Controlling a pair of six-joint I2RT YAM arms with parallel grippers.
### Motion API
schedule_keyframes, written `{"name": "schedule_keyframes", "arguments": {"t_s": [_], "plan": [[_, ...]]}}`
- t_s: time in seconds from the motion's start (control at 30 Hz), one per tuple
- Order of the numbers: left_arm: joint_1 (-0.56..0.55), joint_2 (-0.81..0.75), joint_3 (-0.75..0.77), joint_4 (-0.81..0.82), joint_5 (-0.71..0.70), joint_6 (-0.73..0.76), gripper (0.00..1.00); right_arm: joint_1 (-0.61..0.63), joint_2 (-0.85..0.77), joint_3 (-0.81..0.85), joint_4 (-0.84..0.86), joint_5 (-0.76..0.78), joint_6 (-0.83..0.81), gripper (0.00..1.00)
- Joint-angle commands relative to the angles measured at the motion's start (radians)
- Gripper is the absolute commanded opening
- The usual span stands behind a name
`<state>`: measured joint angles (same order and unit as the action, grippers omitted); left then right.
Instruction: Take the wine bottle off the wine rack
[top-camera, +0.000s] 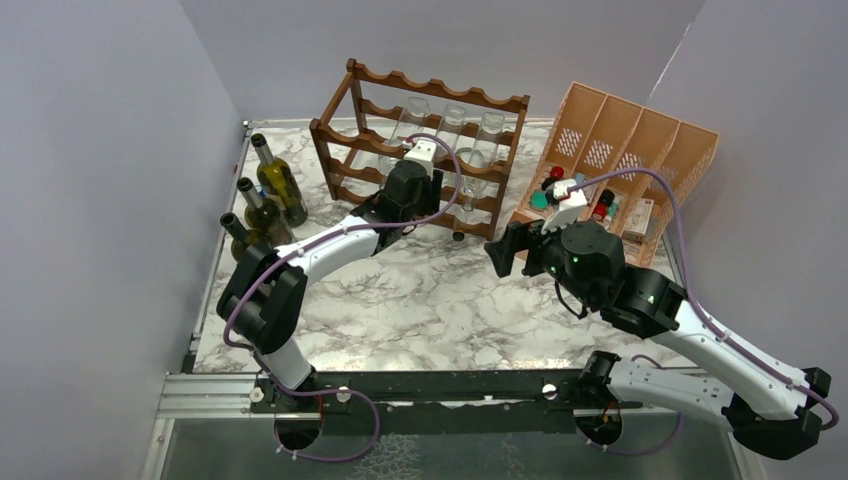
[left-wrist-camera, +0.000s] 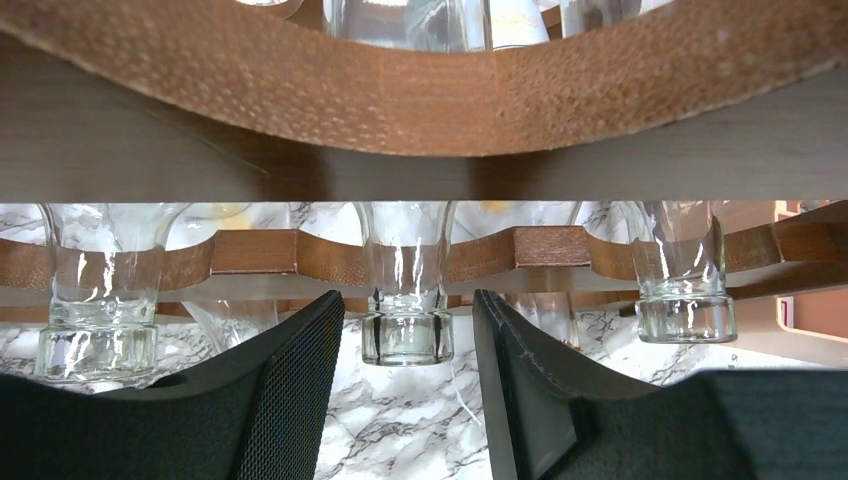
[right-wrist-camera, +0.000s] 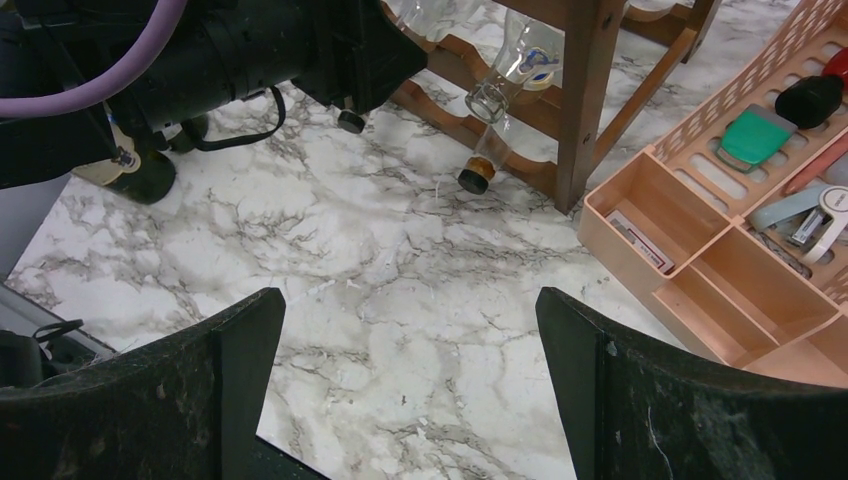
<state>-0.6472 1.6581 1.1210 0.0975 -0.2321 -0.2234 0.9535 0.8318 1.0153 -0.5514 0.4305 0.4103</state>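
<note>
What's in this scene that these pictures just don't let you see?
- Left wrist view: the bodies of the bottles, mostly hidden behind the rack; mainly necks show.
- Top view: the left fingers, covered by that arm's own wrist.
- Right wrist view: part of the rack, blocked by the left arm; the organiser runs off the right edge.
- Top view: the organiser's small items, too small to identify.
</note>
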Motion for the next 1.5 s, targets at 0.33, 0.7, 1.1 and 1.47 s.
{"name": "schedule_keyframes", "arguments": {"t_s": [0.33, 0.7, 1.1, 1.47], "plan": [[0.018, 0.028, 0.043, 0.028, 0.003, 0.027, 0.48, -0.002, -0.023, 0.009, -0.031, 0.036, 0.005, 0.99], [0.029, 0.032, 0.059, 0.005, 0.039, 0.030, 0.39, -0.002, -0.031, 0.007, -0.035, 0.036, 0.013, 0.99], [0.031, -0.034, 0.000, -0.021, 0.079, 0.022, 0.18, -0.001, -0.025, -0.004, -0.019, 0.035, 0.007, 0.99], [0.031, -0.079, -0.079, -0.026, 0.084, -0.003, 0.00, -0.002, -0.025, -0.010, -0.016, 0.033, 0.009, 0.99]]}}
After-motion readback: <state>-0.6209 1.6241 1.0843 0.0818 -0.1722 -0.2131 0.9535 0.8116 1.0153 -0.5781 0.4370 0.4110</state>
